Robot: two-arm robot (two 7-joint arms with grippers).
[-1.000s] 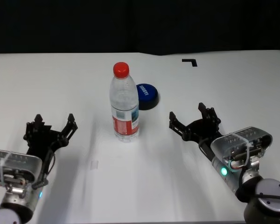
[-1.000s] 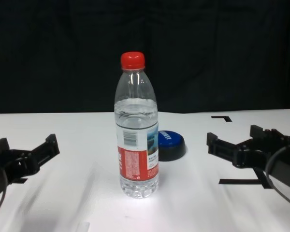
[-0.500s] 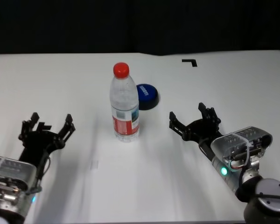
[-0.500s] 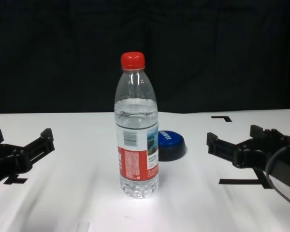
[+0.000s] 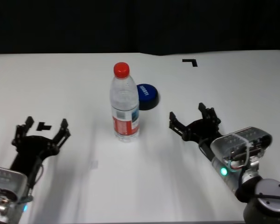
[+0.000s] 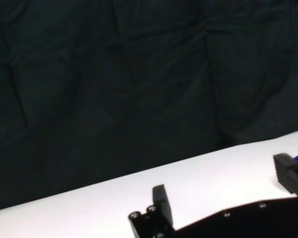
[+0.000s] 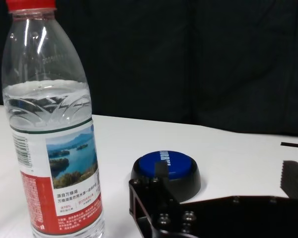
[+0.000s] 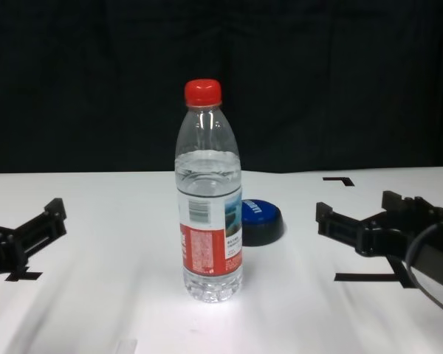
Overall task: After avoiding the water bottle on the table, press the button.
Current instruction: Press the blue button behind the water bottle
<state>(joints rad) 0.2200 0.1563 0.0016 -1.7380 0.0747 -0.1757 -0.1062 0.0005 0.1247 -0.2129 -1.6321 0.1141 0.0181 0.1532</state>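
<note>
Head view had the water bottle (image 5: 125, 103) standing upright near the middle of the table (image 5: 233, 84), with the button (image 5: 147, 96) just behind it and a little to your right, close but apparently not touching. Your right gripper (image 5: 194, 120) hovered low over the table to the right of both, fingers spread and holding nothing. Your left gripper (image 5: 39, 134) sat well off to the left, also spread and empty.

For the press, I judged the right arm the better choice: its line to the button looked open, while the bottle stood between the left arm and the target. You would do well to come in from the right and from above, bring the fingers together first for a narrower tip, and push straight down on the dome. A sideways sweep risked tipping the bottle.

Right wrist view showed what the head view could not: a clear gap of white table between bottle and button, and white lettering on the blue top. Left wrist view showed only a blue sliver of the button.
</note>
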